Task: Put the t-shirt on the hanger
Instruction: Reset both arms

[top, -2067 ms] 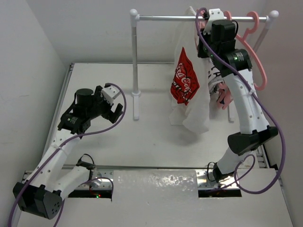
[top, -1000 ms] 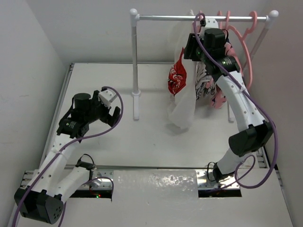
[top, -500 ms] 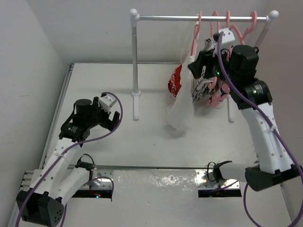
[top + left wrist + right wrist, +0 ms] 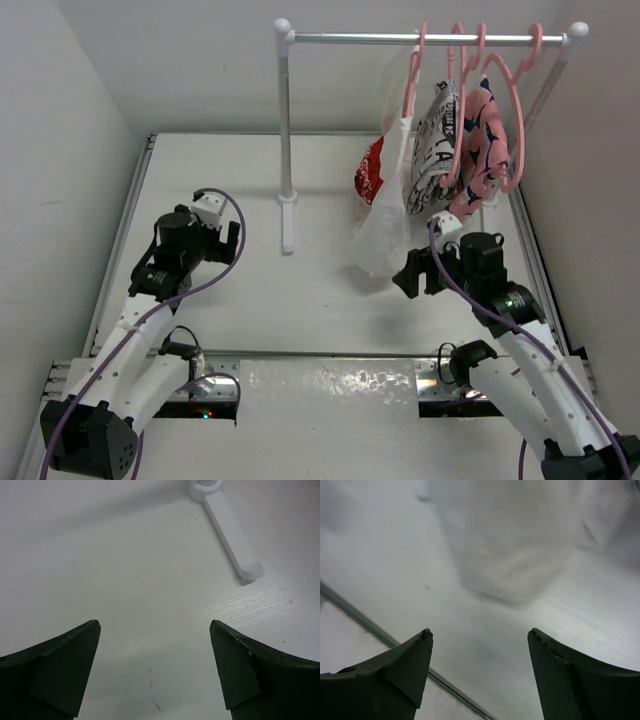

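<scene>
The white t-shirt [image 4: 388, 215] with its red patch [image 4: 368, 180] hangs on the leftmost salmon-pink hanger [image 4: 412, 75], hooked over the rack's rod. Its hem droops just above the table. My right gripper [image 4: 413, 276] hovers low in front of the hem, apart from it, open and empty. In the right wrist view the right gripper [image 4: 480, 631] shows wide jaws with the blurred white t-shirt [image 4: 510, 545] ahead of them. My left gripper [image 4: 224, 243] is open over the left of the table. The left wrist view shows the left gripper [image 4: 154, 625] with only bare table between its fingers.
The white-and-metal rack [image 4: 286, 120] spans the back, and its foot [image 4: 230, 535] lies ahead of the left gripper. A newsprint-patterned shirt [image 4: 437, 130] and a pink shirt [image 4: 482, 140] hang on other pink hangers to the right. Walls close in on both sides.
My right arm has dropped away from the rod to the near side of the table with its jaws widening. The t-shirt stays hanging on the rack. The left arm has drawn back slightly.
</scene>
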{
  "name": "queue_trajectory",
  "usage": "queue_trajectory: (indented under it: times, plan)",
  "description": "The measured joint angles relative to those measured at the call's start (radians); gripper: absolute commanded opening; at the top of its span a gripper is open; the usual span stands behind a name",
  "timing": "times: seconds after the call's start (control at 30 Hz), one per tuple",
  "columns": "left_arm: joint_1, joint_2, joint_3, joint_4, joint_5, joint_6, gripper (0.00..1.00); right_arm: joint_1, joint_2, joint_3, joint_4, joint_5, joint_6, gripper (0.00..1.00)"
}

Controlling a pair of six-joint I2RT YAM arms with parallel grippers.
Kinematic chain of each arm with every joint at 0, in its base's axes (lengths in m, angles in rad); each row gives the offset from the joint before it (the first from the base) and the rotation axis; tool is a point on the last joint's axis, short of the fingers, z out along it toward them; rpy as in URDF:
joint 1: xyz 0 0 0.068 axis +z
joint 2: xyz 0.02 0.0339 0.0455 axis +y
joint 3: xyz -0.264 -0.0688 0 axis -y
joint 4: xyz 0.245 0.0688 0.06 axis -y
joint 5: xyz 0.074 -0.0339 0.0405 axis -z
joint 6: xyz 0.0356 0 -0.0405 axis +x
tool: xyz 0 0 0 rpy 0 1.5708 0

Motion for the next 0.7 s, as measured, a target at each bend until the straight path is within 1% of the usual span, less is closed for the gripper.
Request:
queue_trajectory:
  times: [0.1,0.17,0.23,0.37,0.43,0.57,0.7]
  plan:
    - [0.000,0.000,-0.026,0.045,-0.060,-0.020,0.91,0.000,-0.045,-0.105,-0.066,0.199,0.080,0.82]
    - [0.000,-0.002,-0.055,0.084,-0.124,-0.048,0.91,-0.001,-0.050,-0.164,-0.084,0.308,0.132,0.86]
    - [0.000,-0.002,-0.092,0.122,-0.198,-0.080,0.91,-0.001,-0.050,-0.220,-0.081,0.382,0.189,0.89]
    - [0.000,-0.004,-0.153,0.159,-0.314,-0.120,0.91,-0.001,-0.049,-0.315,-0.066,0.502,0.304,0.91]
    - [0.000,-0.005,-0.169,0.169,-0.349,-0.134,0.91,-0.001,-0.049,-0.357,-0.048,0.562,0.374,0.92]
    - [0.000,-0.015,-0.173,0.190,-0.391,-0.148,0.91,-0.001,-0.052,-0.418,-0.034,0.659,0.487,0.93]
    - [0.000,-0.030,-0.175,0.211,-0.419,-0.160,0.91,-0.001,-0.069,-0.452,-0.028,0.717,0.546,0.94]
